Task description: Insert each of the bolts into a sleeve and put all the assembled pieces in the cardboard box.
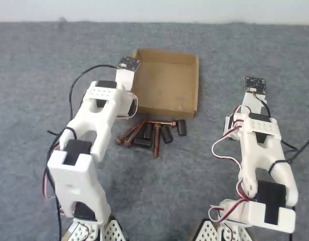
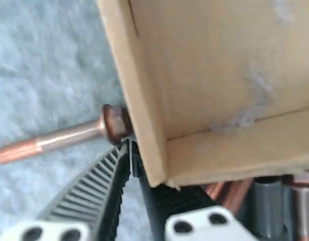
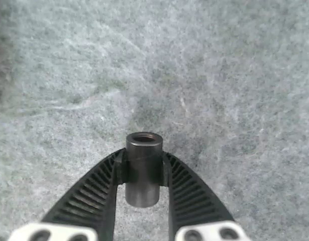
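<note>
My left gripper [image 2: 129, 145] is shut, its tips just beside the flanged head of a copper bolt [image 2: 69, 138] that sticks out sideways over the carpet. The bolt's head touches the outer wall of the cardboard box [image 2: 144, 120] near a corner. From above, this left gripper [image 1: 127, 83] sits at the left wall of the box [image 1: 194, 85]. My right gripper [image 3: 144, 160] is shut on a dark sleeve [image 3: 143, 148], held upright with its bore open, over bare carpet. From above, that right gripper [image 1: 254, 98] is right of the box.
A pile of loose copper bolts [image 1: 157, 143] and dark sleeves [image 1: 167, 134] lies on the grey carpet just in front of the box. Part of that pile [image 2: 265, 201] shows past the box corner. Cables trail from both arms.
</note>
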